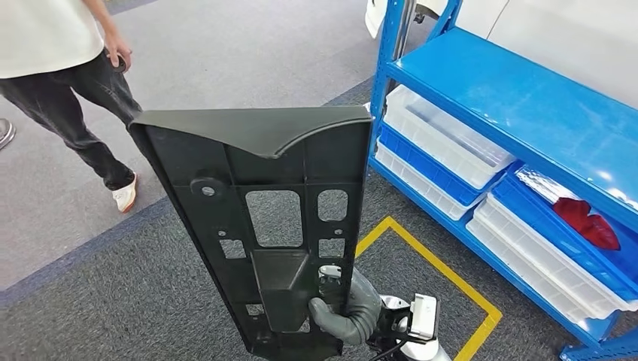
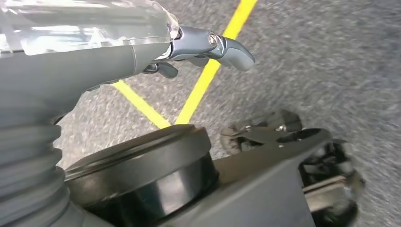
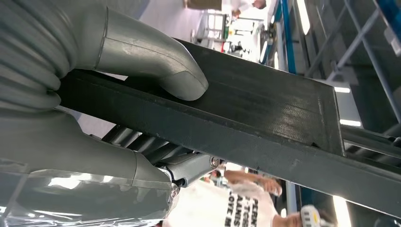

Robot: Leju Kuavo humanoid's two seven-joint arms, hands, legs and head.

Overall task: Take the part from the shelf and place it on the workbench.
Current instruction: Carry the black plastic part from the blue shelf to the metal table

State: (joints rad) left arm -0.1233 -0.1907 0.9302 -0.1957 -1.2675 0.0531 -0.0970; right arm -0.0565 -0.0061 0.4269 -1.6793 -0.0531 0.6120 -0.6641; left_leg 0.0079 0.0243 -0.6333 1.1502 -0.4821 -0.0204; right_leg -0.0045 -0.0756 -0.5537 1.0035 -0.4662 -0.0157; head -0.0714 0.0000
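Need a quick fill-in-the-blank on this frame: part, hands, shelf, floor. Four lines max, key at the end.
1. The dark plastic part is gripped at its lower edge by the robot's ____ hand.
2. The left hand holds ____.
3. The shelf frame is coloured ____.
4. The tape line on the floor is coloured ____.

Missing words: right; nothing; blue; yellow

One part [image 1: 263, 226], one shelf [image 1: 519, 105], several bins [image 1: 444, 139], one person [image 1: 68, 75].
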